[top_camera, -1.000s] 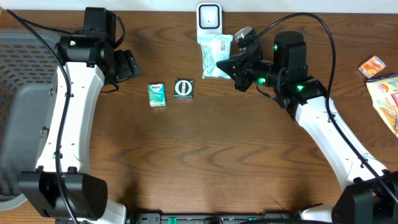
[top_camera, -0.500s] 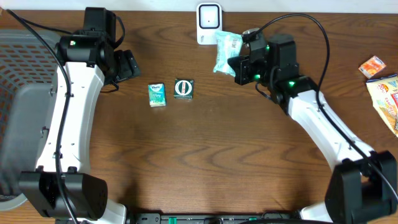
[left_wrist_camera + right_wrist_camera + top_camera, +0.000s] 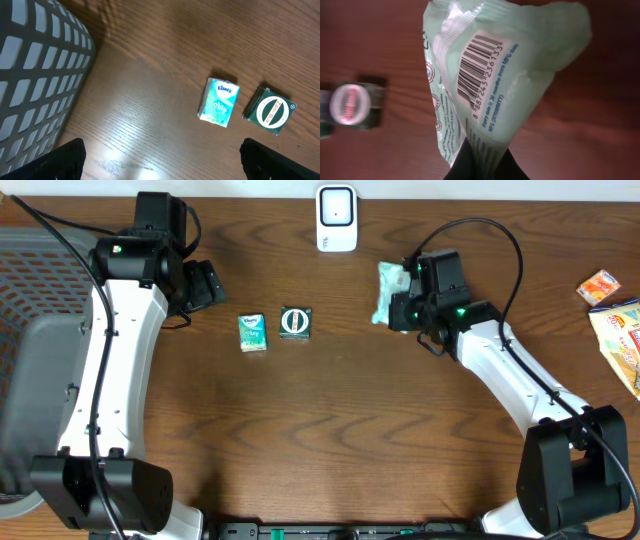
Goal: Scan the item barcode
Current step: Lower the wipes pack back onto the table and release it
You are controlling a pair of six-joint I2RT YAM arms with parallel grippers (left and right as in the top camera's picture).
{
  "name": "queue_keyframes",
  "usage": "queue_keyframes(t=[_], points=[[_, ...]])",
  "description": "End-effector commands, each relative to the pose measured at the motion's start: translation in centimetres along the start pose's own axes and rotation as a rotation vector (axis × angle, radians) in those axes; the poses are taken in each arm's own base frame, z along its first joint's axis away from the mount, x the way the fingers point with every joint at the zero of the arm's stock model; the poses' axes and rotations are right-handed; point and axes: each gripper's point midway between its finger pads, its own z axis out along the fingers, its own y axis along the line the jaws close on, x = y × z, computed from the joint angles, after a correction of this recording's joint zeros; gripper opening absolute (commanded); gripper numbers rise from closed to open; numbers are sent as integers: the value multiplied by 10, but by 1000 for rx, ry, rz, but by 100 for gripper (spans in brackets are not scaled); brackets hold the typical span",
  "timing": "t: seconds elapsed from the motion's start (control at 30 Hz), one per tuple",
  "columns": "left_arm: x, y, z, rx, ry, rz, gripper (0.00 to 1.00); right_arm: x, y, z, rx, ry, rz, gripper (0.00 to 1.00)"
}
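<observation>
Right of centre on the desk, toward its far edge: pale green plastic packet, pinched by one end in the closed jaws of the right arm and, by the look of the wrist view, held clear of the wood. Shows its printed barcode on the face turned back toward the wrist camera, flat enough to read, with creased film around it. Runs lengthwise away from the jaws, long axis pointing roughly at the far edge with a slight lean. Lies below and to the right of the white scanner as seen from overhead, near it but clearly apart, with bare wood between. Puts the right arm nearer the scanner than the left arm, whose jaws stand spread wide and empty beside the grey basket, over toward the Kleenex tissue pack and the green Zam-Buk box. Probably calls next for a short lowering away from the scanner, then an opening of the jaws to let it go on the desk. Cannot tell from overhead which way that face points.
</observation>
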Motion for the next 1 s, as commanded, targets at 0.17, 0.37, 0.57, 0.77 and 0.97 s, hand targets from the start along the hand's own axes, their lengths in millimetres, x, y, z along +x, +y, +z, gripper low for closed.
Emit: queue_keyframes(t=[0.17, 0.37, 0.57, 0.77, 0.97], points=[[-1, 3, 1, -18, -2, 0, 98, 15, -35, -8, 220, 47, -26, 1], [-1, 3, 1, -18, -2, 0, 98, 24, -50, -13, 307, 76, -36, 1], [-1, 3, 1, -18, -2, 0, 97, 32, -68, -21, 415, 106, -48, 2], [-1, 3, 1, -18, -2, 0, 98, 33, -59, -19, 393, 99, -24, 3], [-1, 3, 1, -18, -2, 0, 98, 32, -26, -11, 287, 83, -56, 23]])
